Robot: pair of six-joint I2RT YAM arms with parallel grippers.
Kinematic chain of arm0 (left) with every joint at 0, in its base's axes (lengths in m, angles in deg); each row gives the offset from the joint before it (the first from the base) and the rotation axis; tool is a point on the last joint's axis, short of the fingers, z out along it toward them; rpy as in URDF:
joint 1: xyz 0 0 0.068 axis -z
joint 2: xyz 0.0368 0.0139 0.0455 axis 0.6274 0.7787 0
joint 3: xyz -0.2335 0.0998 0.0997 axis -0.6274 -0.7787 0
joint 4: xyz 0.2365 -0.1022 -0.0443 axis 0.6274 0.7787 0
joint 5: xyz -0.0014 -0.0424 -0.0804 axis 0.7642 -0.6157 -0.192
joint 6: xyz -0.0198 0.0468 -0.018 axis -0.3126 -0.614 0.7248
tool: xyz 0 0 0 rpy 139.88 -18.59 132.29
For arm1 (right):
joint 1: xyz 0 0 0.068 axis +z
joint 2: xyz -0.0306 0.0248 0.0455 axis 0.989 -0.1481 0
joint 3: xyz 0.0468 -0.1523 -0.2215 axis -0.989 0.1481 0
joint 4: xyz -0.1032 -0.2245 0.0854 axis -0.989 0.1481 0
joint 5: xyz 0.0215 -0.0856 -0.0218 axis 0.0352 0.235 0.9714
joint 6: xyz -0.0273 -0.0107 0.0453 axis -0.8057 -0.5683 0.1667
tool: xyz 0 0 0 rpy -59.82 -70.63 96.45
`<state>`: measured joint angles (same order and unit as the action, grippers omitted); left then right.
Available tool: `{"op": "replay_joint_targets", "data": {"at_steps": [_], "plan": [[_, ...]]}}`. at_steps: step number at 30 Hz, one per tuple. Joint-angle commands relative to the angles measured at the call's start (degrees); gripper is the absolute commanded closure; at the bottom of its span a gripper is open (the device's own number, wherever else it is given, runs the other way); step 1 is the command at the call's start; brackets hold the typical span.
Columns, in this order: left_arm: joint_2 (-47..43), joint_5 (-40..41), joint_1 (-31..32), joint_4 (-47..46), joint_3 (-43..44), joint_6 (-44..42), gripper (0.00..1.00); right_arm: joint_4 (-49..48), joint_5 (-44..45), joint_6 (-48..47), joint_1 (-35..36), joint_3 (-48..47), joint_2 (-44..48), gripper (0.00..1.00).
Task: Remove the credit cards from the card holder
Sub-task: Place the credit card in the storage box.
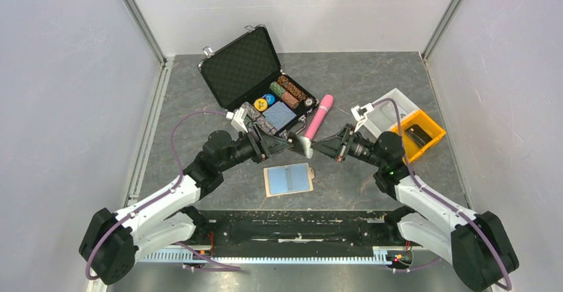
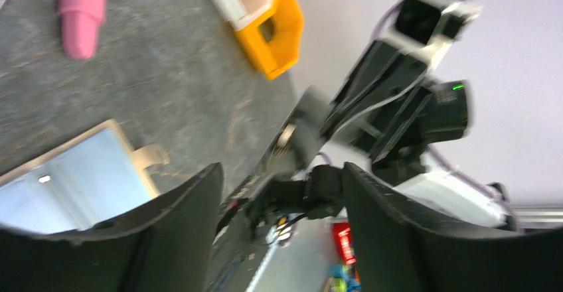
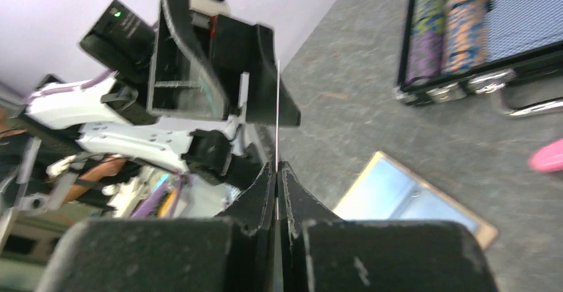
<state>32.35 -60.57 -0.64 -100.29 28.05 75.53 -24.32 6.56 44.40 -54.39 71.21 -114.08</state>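
Over the middle of the grey table [image 1: 372, 73], left gripper [image 1: 284, 143] and right gripper [image 1: 317, 147] nose to nose, a silvery-grey card [image 1: 303, 147] between the tips. Just nearer the bases, flat on the table, the tan card holder [image 1: 266, 182], a light blue card [image 1: 290, 178] showing in it, tab at the right edge. Behind the grippers, an open black case [image 1: 242, 66] holding poker chips; beside it a pink cylinder [image 1: 319, 115]. Far right, a yellow bin [image 1: 425, 121] against a white tray [image 1: 390, 105].

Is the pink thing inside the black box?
No, the pink tube lies on the table outside the black case, just beside its right edge.
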Motion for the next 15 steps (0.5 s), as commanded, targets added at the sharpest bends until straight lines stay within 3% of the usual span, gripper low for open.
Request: {"op": "replay_joint_targets", "data": {"at_steps": [1, 5, 9, 15], "plan": [[-1.55, 1.45, -0.25, 14.71, 5.07, -8.97, 0.23, 15.53, 0.75, -12.40, -3.66, -8.09, 3.11, 1.00], [-3.19, 4.66, -0.25, 26.64, 9.70, -17.41, 0.01, 32.68, 3.18, -22.80, -6.86, -15.67, 3.59, 1.00], [-3.22, 7.55, -0.25, 38.05, 16.21, -25.67, 0.00, 39.31, 6.45, -25.51, -9.13, -18.24, 2.95, 1.00], [-3.09, 13.31, -0.25, 46.30, 21.45, -33.68, 0.00, 44.94, 7.17, -26.67, -12.20, -19.90, -0.20, 1.00]]}}
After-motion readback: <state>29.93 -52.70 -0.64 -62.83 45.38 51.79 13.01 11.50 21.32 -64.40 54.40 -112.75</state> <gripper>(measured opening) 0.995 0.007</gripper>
